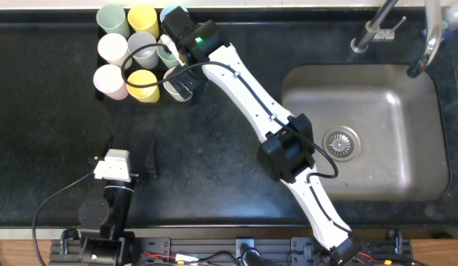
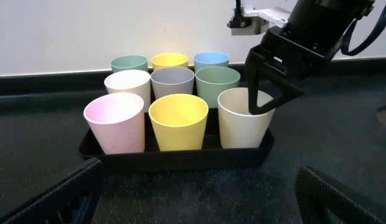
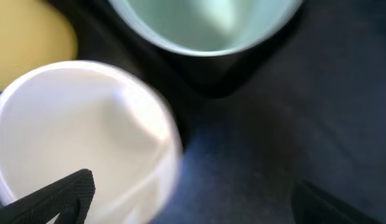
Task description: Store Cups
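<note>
A black tray [image 2: 180, 163] at the counter's back left holds several upright cups in pink, yellow, white, grey, green and blue. A cream cup [image 2: 240, 127] [image 1: 177, 89] [image 3: 75, 124] stands in its near-right corner, beside a pale green cup [image 2: 216, 81] [image 3: 205, 25]. My right gripper [image 2: 265, 107] [image 1: 181, 74] [image 3: 193, 205] is open and straddles the cream cup's wall: one finger is inside the cup, the other outside it. My left gripper [image 1: 131, 154] [image 2: 193, 208] hovers open and empty over the bare counter, well in front of the tray.
A steel sink [image 1: 362, 133] with a faucet [image 1: 377, 29] fills the right half of the black counter. The right arm stretches diagonally across the middle. A white wall runs behind the tray.
</note>
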`<action>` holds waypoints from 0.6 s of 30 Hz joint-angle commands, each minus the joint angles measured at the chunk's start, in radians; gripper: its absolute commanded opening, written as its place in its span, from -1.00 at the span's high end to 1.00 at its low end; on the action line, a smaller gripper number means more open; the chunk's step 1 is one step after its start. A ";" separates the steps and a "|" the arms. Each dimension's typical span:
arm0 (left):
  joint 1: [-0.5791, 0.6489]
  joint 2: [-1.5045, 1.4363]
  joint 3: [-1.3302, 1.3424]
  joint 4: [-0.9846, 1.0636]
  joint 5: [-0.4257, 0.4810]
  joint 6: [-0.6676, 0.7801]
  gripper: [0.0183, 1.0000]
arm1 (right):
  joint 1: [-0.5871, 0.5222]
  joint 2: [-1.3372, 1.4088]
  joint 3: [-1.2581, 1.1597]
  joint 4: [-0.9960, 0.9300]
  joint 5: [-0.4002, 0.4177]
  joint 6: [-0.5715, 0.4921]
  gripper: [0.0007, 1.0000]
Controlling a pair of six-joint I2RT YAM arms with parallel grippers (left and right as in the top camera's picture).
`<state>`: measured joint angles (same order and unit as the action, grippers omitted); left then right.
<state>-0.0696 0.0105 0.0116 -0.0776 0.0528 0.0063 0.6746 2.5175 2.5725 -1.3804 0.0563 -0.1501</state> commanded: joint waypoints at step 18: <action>0.009 -0.008 -0.004 0.002 0.013 0.004 -1.00 | -0.062 -0.222 0.227 -0.227 0.226 0.121 -1.00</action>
<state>-0.0696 0.0105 0.0116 -0.0776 0.0525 0.0063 0.6533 2.4439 2.7731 -1.5803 0.2432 -0.0505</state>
